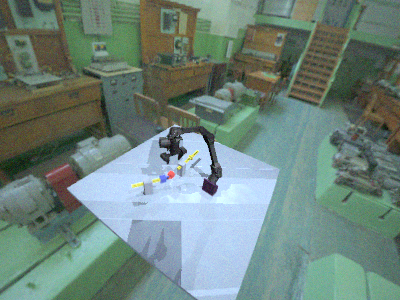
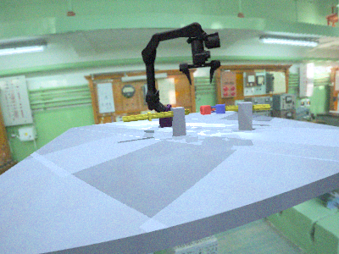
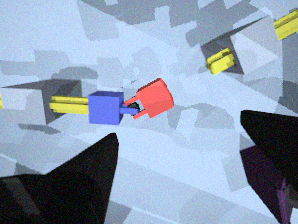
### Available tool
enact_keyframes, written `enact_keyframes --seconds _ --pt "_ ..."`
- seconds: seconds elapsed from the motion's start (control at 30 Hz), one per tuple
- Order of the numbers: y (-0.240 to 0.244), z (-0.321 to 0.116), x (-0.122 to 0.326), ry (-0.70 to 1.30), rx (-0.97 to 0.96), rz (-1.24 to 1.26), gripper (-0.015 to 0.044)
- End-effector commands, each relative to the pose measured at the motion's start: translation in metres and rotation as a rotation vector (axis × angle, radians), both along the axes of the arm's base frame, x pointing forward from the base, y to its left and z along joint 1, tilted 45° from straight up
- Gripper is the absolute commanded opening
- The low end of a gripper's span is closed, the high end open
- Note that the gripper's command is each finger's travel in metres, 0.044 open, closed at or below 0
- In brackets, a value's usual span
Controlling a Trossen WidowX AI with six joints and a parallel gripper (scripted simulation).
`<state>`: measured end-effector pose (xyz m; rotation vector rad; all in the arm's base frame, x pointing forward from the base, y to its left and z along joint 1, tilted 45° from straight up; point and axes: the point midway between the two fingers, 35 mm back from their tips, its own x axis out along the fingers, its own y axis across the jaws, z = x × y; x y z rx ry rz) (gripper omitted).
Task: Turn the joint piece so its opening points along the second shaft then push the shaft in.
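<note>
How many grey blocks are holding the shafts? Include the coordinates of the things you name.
2: one block (image 1: 148, 188) (image 2: 245, 116) (image 3: 24, 106) on the blue piece's side, the other (image 1: 181, 170) (image 2: 179, 121) (image 3: 255, 47) beyond the red piece (image 1: 171, 175) (image 2: 205, 110) (image 3: 156, 98).

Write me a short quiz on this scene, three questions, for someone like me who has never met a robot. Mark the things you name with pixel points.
1. Multiple choice: How is the tool (image 1: 173, 158) (image 2: 201, 82) (image 3: 177, 127)?
a) shut on a shaft
b) open, holding nothing
c) shut on the red piece

2. True or false: A gap separates the red piece (image 1: 171, 174) (image 2: 205, 110) (image 3: 156, 99) from the second shaft (image 1: 191, 156) (image 2: 140, 117) (image 3: 220, 61).

3. Fill in: The red piece is hinged to a ____ piece.

Key: 1 b; 2 true; 3 blue
</note>
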<state>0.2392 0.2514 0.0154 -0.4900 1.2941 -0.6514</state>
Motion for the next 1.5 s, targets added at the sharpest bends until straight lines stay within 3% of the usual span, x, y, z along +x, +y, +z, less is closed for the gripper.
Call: enact_keyframes --seconds 0.0,0.17,1.47 --pt "0.001 0.001 0.0 0.019 0.003 0.009 0.044" --pt "-0.003 0.003 0.001 -0.015 0.021 -0.037 0.044" --pt "-0.101 0.022 0.027 -0.486 0.513 -1.148 0.044"
